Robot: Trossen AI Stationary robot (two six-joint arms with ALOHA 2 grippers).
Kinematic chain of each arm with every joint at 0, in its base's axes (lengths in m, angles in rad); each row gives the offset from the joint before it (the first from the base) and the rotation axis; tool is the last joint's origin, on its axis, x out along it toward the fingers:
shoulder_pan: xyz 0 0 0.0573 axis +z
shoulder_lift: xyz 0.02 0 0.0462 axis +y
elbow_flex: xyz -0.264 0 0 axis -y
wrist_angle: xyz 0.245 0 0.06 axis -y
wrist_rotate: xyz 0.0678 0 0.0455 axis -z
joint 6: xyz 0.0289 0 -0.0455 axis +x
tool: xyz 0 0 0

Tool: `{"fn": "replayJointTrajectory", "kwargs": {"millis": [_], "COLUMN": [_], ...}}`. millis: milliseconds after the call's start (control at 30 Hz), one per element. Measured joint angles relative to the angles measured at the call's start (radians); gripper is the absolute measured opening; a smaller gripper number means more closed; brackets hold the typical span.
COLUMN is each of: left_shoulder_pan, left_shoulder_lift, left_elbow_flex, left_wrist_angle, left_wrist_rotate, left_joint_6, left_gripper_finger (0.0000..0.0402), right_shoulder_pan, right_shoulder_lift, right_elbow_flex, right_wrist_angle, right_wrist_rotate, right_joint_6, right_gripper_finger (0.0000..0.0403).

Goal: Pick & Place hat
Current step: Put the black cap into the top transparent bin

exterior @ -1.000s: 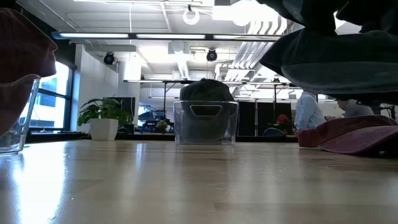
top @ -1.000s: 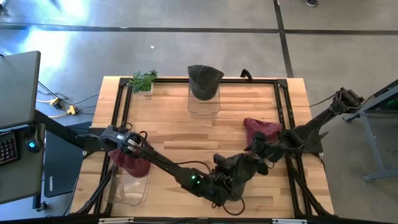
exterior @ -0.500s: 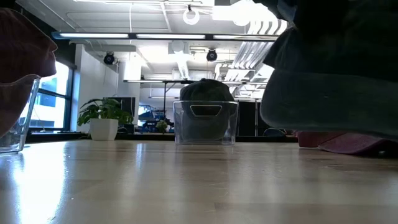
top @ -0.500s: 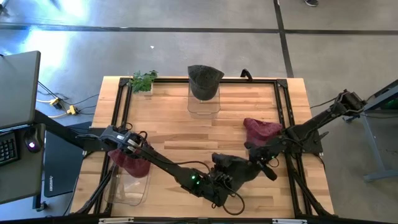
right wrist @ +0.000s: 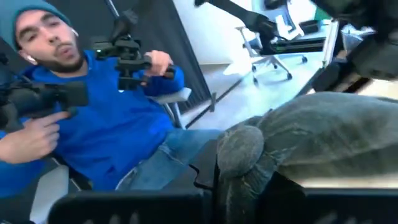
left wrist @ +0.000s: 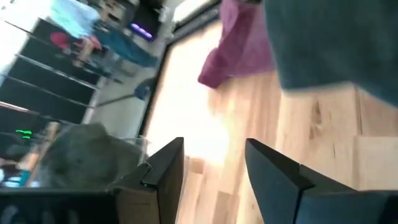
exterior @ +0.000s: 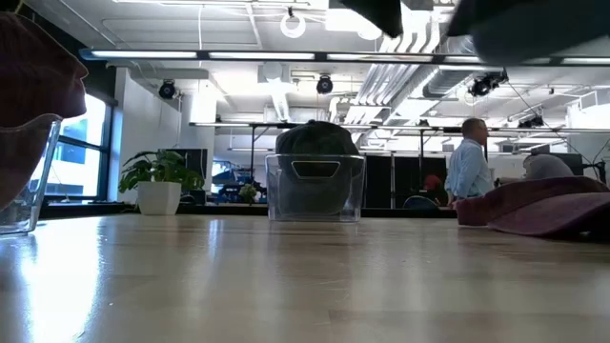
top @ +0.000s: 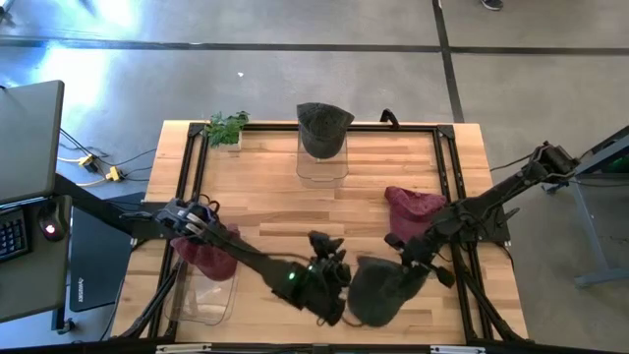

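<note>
We see a table (top: 265, 197) of pale wooden planks with visible grain, its top smooth enough to shine in the low view, inside a black frame (top: 193, 157) that looks like matt metal. The grey hat (top: 378, 290) is soft, matt cloth, folded between the dark matt fingers (right wrist: 205, 174) of the right gripper (top: 400, 259). The maroon hat (top: 415, 205) is limp cloth too. The bin (exterior: 315, 187) is clear, glossy plastic. The left gripper (left wrist: 214, 168) has matt black fingers.

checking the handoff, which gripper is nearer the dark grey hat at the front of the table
Right. The right gripper is clamped on the dark grey hat's edge; the left gripper sits open just beside it.
</note>
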Motion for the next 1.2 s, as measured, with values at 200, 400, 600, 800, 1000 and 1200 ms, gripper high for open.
{"fn": "replayJointTrajectory", "kwargs": {"millis": [200,400,600,800,1000,1200], "left_shoulder_pan": [-0.099,-0.098,-0.034,0.026,0.041,-0.017], "left_shoulder_lift": [0.027,0.045,0.067,0.084,0.097,0.025], "left_elbow_flex": [-0.026,-0.135,-0.232,-0.255,-0.256,-0.252], "left_wrist_angle": [0.162,0.402,0.707,0.676,0.606,0.380], "left_wrist_rotate": [-0.017,0.156,0.412,0.466,0.512,0.384], "left_joint_6": [0.024,0.120,0.298,0.277,0.237,0.155], "left_gripper_finger": [0.0139,0.0099,0.0073,0.0061,0.0060,0.0060], "right_shoulder_pan": [-0.041,-0.086,-0.122,-0.124,-0.132,-0.182], "right_shoulder_lift": [0.000,0.000,0.000,0.000,0.000,0.000], "right_elbow_flex": [0.000,0.000,0.000,0.000,0.000,0.028], "right_wrist_angle": [-0.113,-0.129,-0.059,0.005,0.036,-0.027], "right_wrist_rotate": [0.110,0.159,0.139,0.045,0.032,0.146], "right_joint_6": [0.000,-0.008,-0.011,-0.011,-0.034,-0.267], "right_gripper_finger": [0.0007,0.0006,0.0010,0.0004,0.0009,0.0004]}}
